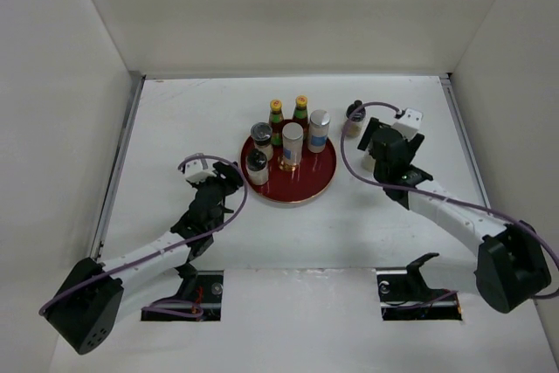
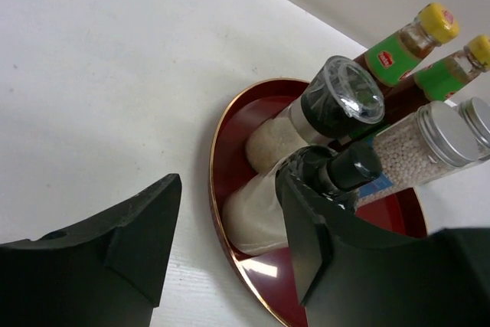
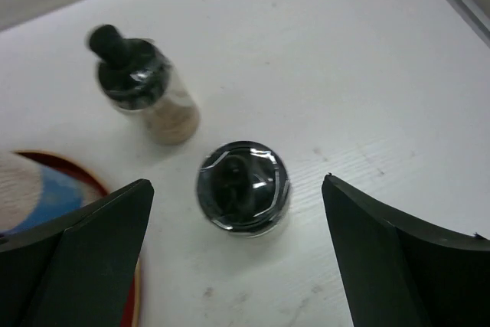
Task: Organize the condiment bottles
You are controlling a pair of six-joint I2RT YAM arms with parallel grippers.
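A dark-red tray (image 1: pixel 306 183) holds two brown sauce bottles (image 1: pixel 276 116) with yellow caps, two silver-capped shakers (image 1: pixel 292 146) and two black-capped jars (image 1: pixel 257 166). My left gripper (image 1: pixel 229 177) is open and empty at the tray's left rim; in its wrist view (image 2: pixel 230 243) the nearer jar (image 2: pixel 264 201) stands just beyond its right finger (image 2: pixel 321 243). My right gripper (image 1: pixel 377 151) is open right of the tray, and its jaws (image 3: pixel 237 189) straddle a black-capped jar (image 3: pixel 243 188) standing on the table, without touching it. Another black-capped jar (image 3: pixel 145 89) stands beyond it (image 1: pixel 354 117).
White walls enclose the table on the left, back and right. A metal strip (image 1: pixel 118 163) runs along the left edge. The tray rim (image 3: pixel 84 175) and a blue-labelled shaker (image 3: pixel 38 197) lie just left of my right gripper's left finger.
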